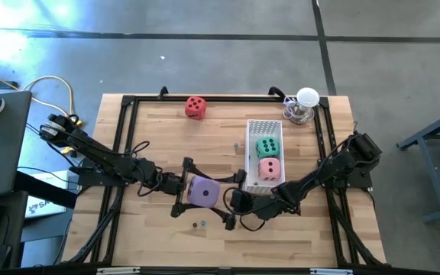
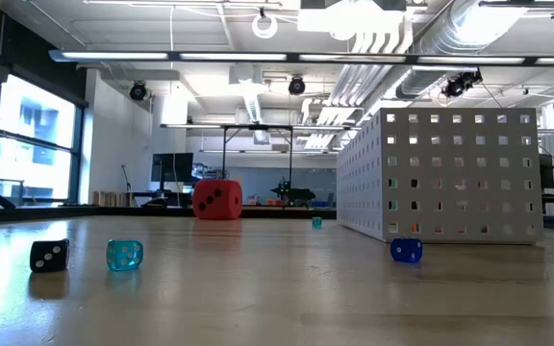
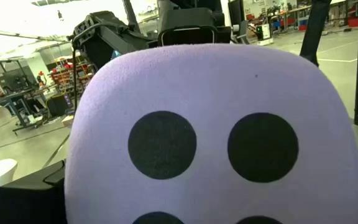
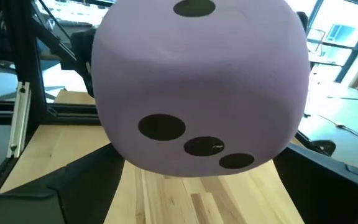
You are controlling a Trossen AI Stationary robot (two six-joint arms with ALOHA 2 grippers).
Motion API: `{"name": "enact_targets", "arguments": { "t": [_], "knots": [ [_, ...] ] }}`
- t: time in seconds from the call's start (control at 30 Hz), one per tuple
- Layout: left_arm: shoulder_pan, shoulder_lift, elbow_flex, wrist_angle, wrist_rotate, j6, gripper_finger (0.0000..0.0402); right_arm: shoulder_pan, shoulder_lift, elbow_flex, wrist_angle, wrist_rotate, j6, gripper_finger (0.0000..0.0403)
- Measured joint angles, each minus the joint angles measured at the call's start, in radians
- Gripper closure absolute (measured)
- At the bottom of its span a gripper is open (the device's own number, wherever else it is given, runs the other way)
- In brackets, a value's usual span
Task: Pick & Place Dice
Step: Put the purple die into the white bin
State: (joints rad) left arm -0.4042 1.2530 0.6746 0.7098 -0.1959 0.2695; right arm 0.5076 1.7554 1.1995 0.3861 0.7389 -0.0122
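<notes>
Fuzzy purple die (image 3: 213, 137), rounded corners, sits between both spread claws.

Overhead cam sits above the table (image 1: 166, 122) looking straight down, so you get the whole top plus floor all around it. The low cam is right at tabletop level, looking flat across the wood at the white perforated bin (image 2: 440, 173) and the room behind it. Both of those catch the red die (image 1: 195, 107), which sits well beyond the bin in the low shot. The two wrist cams are jammed right up against the purple die (image 3: 216, 137) from opposite sides; it fills both frames, and the overhead shows it just beside the bin.
</notes>
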Motion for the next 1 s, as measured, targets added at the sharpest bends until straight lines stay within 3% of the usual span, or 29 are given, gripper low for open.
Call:
{"name": "enact_targets", "arguments": {
  "t": [0.27,0.53,1.0],
  "knots": [
    [0.000,0.000,0.000,0.004,0.002,0.000,0.0002,-0.004,0.000,0.000,0.014,-0.010,-0.014,0.0008],
    [0.000,0.000,0.000,0.002,0.002,-0.001,0.0002,-0.043,0.003,0.000,0.025,-0.137,0.009,0.0008],
    [-0.001,0.000,0.000,0.008,0.012,-0.010,0.0002,-0.046,0.005,0.000,0.077,-0.186,-0.067,0.0008]
  ]
}}
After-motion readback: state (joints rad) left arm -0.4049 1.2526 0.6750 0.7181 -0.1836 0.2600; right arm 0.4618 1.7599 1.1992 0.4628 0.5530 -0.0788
